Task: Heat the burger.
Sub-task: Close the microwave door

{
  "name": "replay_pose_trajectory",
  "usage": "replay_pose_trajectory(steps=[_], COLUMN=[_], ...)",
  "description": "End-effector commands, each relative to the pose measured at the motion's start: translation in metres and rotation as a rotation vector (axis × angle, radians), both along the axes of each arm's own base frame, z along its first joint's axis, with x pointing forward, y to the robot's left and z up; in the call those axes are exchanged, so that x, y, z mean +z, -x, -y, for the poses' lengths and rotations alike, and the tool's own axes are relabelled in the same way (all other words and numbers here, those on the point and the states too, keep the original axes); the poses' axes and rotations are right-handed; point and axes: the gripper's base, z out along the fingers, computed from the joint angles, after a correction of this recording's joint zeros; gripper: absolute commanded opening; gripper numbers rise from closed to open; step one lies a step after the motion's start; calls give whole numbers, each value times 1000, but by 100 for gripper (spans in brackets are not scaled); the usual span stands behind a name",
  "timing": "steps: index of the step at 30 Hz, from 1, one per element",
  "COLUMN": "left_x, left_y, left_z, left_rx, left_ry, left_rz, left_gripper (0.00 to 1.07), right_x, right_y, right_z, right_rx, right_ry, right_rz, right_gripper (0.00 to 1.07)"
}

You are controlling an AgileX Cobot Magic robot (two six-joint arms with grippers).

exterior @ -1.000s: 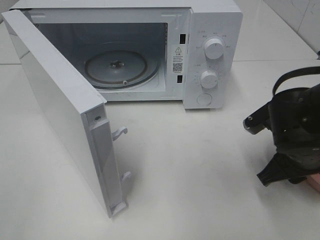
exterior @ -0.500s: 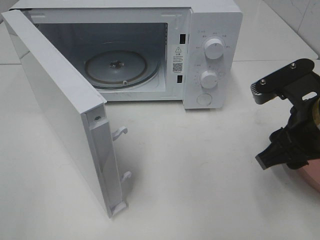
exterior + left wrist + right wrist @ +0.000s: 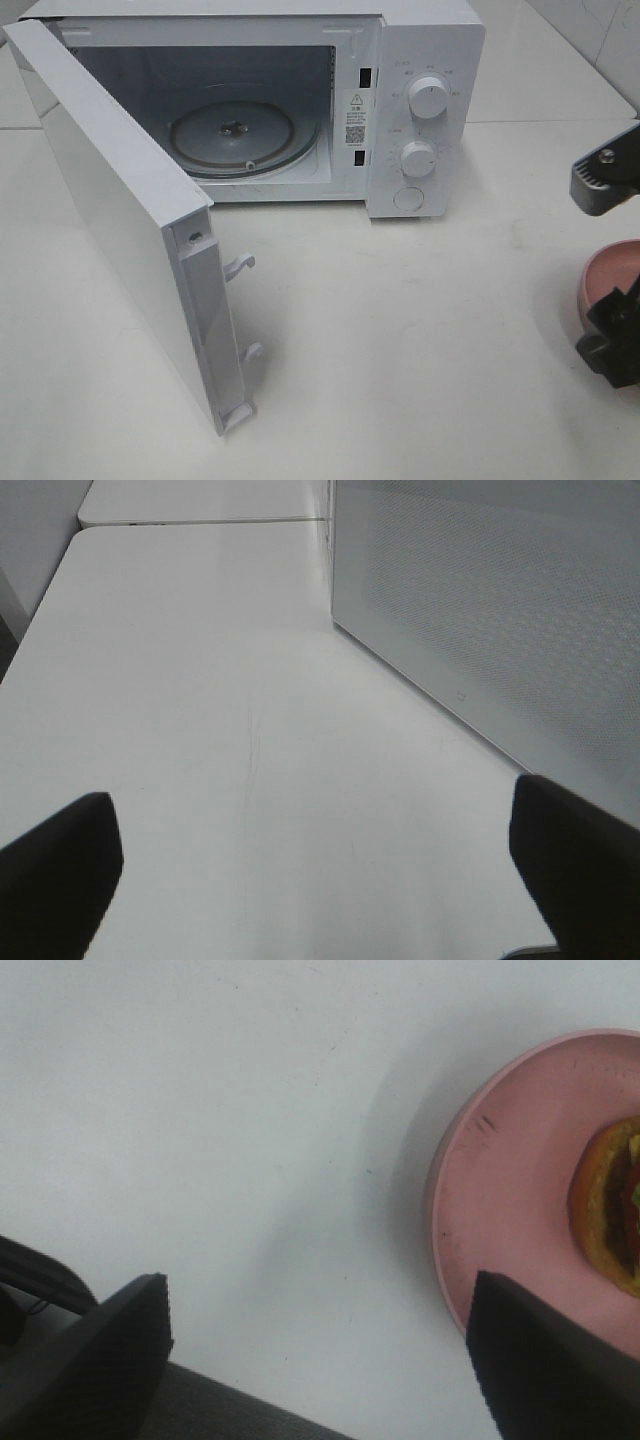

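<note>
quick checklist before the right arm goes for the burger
1. Microwave door open: ok.
2. Turntable bare: ok.
3. Burger on the plate: ok, lying on its side at the frame edge, only partly seen.
4. Right gripper open: ok, nothing between the fingers.
5. Right gripper lined up on the burger: not ok, it sits off to one side of the plate.
6. Left gripper open and empty beside the door: ok.

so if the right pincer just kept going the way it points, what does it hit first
Probably the bare white table: it lies between the open fingers, with the pink plate off to one side. Depth is hard to judge.
</note>
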Motion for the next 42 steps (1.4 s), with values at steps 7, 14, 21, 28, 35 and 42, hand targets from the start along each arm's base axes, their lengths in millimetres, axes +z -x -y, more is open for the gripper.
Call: replay_pose_trajectory(steps=[7, 14, 21, 28, 35, 42], left_x=[0, 0, 0, 0, 0, 0], left_y=[1, 1, 1, 1, 1, 1], left_z=[0, 0, 0, 0, 0, 0], left_rx=[3, 3, 3, 3, 3, 3], left_ry=[10, 10, 10, 10, 10, 10], left_rz=[2, 2, 2, 2, 2, 2], left_gripper=[98, 98, 98, 98, 98, 98], right_x=[22, 40, 44, 34, 36, 34], right_y=[31, 65, 87, 116, 137, 150], right_z=[19, 44, 64, 79, 82, 82], right_rx=[1, -6, -80, -163, -249, -312], right_ry=[-57, -125, -191, -226, -303, -345], right_rz=[25, 125, 236, 378, 521, 693], right_gripper=[77, 76, 76, 76, 76, 76])
